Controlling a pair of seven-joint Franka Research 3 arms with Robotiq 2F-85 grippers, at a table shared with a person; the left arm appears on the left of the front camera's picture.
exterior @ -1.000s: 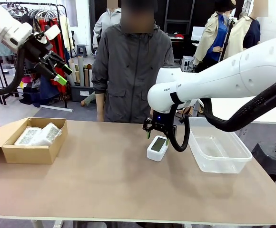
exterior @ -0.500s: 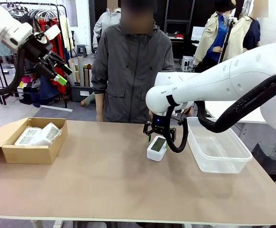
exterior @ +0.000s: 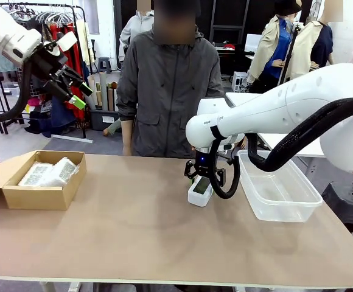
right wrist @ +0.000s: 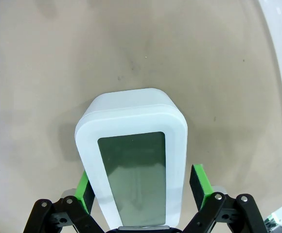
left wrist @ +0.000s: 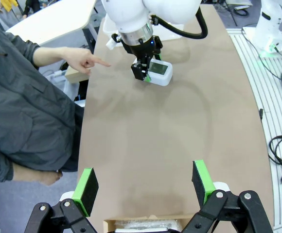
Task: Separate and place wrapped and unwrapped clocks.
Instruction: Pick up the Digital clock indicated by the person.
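The bare white clock (exterior: 199,193) with a grey-green screen lies on the table right of centre, also seen as the clock (right wrist: 131,145) and the clock (left wrist: 161,73). My right gripper (exterior: 202,177) has come down over it, open; in the right wrist view the right gripper (right wrist: 141,189) has a green pad on each side of the clock's near end, and I cannot tell if they touch it. Two bubble-wrapped clocks (exterior: 48,172) lie in the cardboard box (exterior: 39,196) at the left. My left gripper (exterior: 73,91) hangs open and empty high above that box, its pads (left wrist: 87,184) spread wide.
A clear plastic tub (exterior: 286,204) stands just right of the clock. The person stands at the far edge, a hand (left wrist: 90,60) pointing toward the clock. Bare tabletop (exterior: 134,231) lies between box and clock.
My right gripper has moved slightly left and lowered, so its fingers now straddle the bare clock. The left arm, box and tub have not moved.
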